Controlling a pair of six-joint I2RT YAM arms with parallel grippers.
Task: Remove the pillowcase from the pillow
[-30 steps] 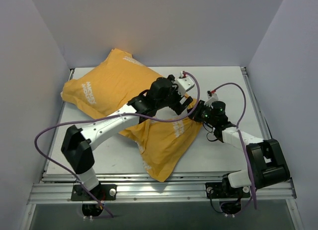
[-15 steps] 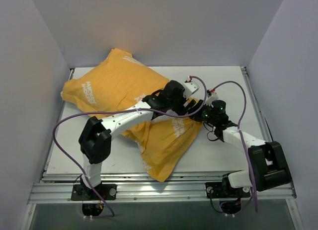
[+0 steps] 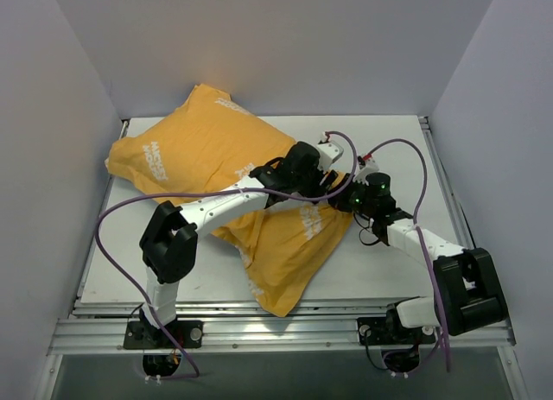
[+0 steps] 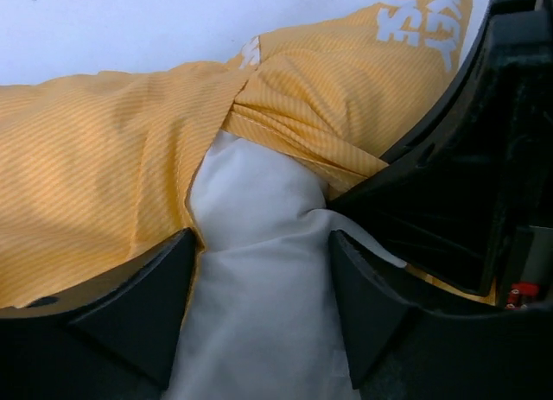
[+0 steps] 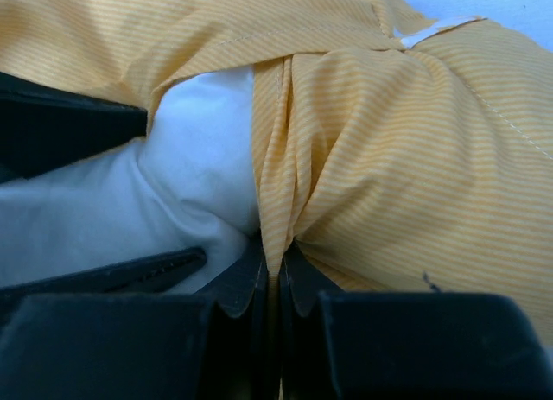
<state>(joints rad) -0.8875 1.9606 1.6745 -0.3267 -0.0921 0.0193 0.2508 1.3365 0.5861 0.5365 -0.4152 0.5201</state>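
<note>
The right gripper (image 5: 275, 275) is pinching the pillowcase (image 5: 389, 158) hem at its mouth, clenched tight to anchor it, while the left gripper (image 4: 259, 279) is straddling the exposed pillow (image 4: 251, 193), jaws spread wide — likely to draw it out.

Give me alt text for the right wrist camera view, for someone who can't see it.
The right gripper is shut on a pinched fold of the orange-yellow striped fabric pillowcase. Left of the fold, the plump white pillow bulges out of the opening.
</note>
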